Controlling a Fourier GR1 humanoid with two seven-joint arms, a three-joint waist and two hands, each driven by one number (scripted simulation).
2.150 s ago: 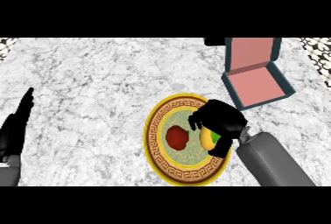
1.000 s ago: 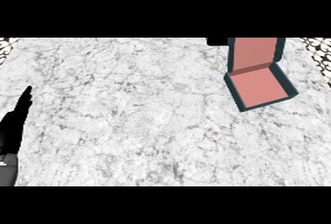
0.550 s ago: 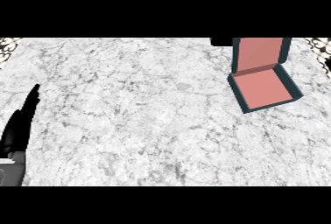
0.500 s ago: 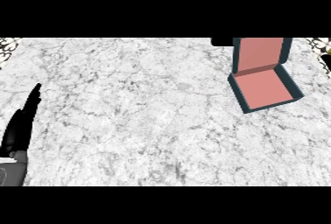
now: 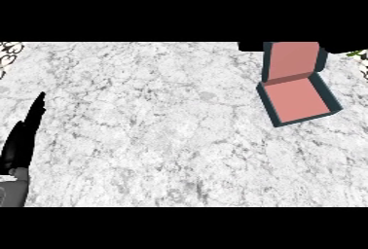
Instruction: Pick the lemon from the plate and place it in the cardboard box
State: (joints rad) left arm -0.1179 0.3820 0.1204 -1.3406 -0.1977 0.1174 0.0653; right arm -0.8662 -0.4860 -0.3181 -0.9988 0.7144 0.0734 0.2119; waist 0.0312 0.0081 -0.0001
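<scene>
The cardboard box (image 5: 298, 99) lies open at the counter's far right, pink inside with dark teal walls, its lid standing up behind it. Nothing shows inside it. My left hand (image 5: 22, 141) rests at the left edge, fingers straight and pointing up, holding nothing. No lemon and no plate show in the head view. My right hand is out of the picture.
A white marble counter (image 5: 158, 126) fills the view. Small patterned bits show at the top left corner (image 5: 9, 48) and at the right edge by the box (image 5: 357, 53).
The plate, the lemon and my right hand, seen 2.1 s ago at the centre right, no longer show. The box sits slightly further right in the view. My left hand stays at the left edge.
</scene>
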